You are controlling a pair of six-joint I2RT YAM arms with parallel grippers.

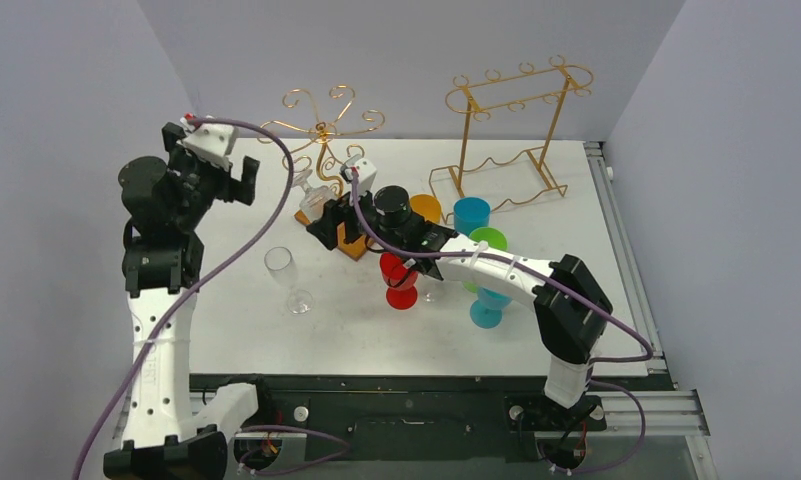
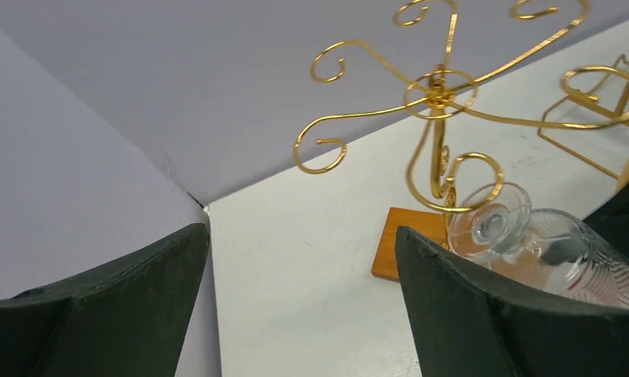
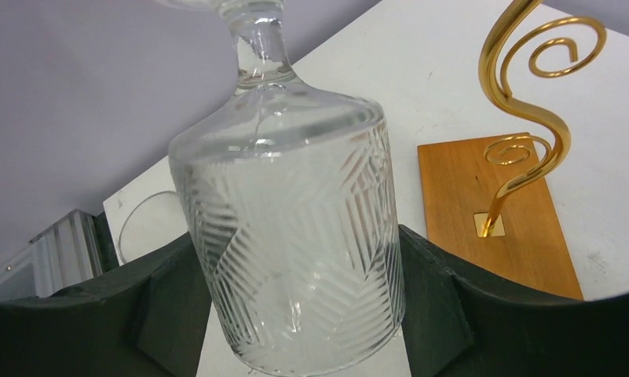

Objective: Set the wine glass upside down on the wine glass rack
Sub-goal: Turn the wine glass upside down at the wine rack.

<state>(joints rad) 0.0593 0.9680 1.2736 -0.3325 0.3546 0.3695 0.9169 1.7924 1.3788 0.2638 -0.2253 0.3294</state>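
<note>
wine glass (image 3: 287, 212) | bowl clamped in right pincer (image 3: 295, 275) | beside wine glass rack (image 3: 460, 204)

The rack (image 1: 323, 128) is gold wire on a brown wooden base (image 3: 460, 204); the glass (image 3: 291, 236) is clear, cut with a herringbone pattern; the second glass (image 1: 284, 272) is plain and clear; the worktop (image 1: 576, 200) is white; the goblet (image 1: 400, 280) is red; there is an orange cup (image 1: 427, 207), a blue cup (image 1: 471, 213) and a green cup (image 1: 490, 238); the frame (image 1: 506, 130) is gold too; the left claw (image 2: 303, 298) and right claw (image 3: 295, 314) are black.
</note>
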